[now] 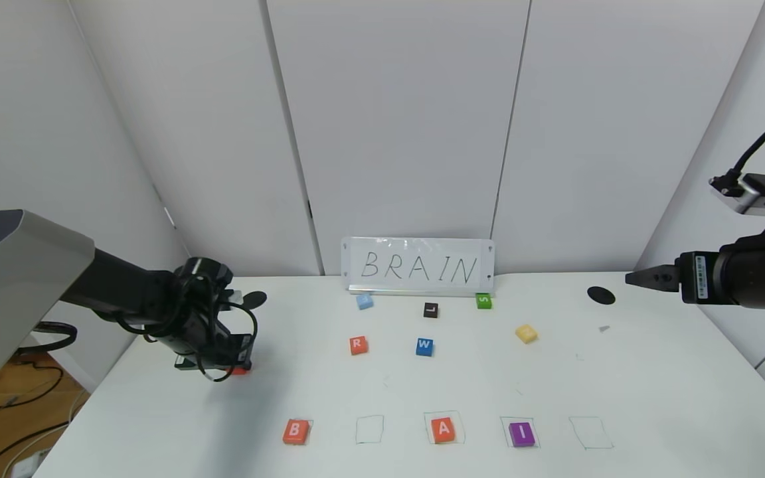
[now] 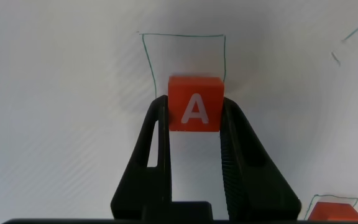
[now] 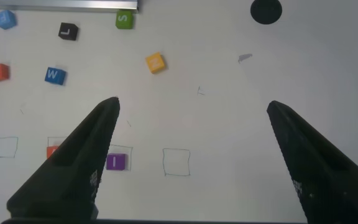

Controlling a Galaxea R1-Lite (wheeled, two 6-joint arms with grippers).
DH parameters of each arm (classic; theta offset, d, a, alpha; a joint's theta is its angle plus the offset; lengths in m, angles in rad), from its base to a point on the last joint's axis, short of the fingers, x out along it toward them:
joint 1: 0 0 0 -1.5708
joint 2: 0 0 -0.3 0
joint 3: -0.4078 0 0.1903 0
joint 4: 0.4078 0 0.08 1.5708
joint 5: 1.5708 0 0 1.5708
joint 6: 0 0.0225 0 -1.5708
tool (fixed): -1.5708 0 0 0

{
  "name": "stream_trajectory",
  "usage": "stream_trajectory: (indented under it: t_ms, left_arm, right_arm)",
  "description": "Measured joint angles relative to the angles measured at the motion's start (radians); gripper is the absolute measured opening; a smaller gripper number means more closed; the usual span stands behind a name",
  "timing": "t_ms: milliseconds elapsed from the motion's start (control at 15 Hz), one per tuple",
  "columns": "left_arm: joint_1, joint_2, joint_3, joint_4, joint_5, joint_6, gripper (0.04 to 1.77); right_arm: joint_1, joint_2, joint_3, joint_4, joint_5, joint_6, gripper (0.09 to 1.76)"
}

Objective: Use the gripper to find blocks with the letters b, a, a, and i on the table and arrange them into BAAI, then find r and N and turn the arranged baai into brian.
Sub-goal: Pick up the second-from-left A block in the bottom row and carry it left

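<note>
Blocks of flat, matte square shape are laid along the table (image 1: 655,398) edge nearest the robot: B (image 1: 295,431), A (image 1: 443,429) and purple I (image 1: 522,433), each in a thin pen-drawn outline. A second orange-red A block (image 2: 194,104) is clamped between the black ribbed fingers of the left gripper (image 2: 194,124). Farther off, beyond it, r (image 1: 358,344) and yellow N (image 1: 526,333) are seen. The right gripper (image 3: 191,137) is held spread wide, well apart from all blocks.

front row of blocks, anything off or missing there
The second outlined square, between the B block and the A block, has no block. The other A block is shut in the left gripper, off to the table's left side.
</note>
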Motion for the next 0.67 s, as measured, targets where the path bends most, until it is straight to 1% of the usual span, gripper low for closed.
stream_trajectory:
  t_ms: [667]
  left_arm:
    - [0.000,0.019,-0.018,0.003,0.006,0.001,0.52]
  right_arm:
    - [-0.001,0.006,-0.001,0.000,0.000,-0.001,1.71]
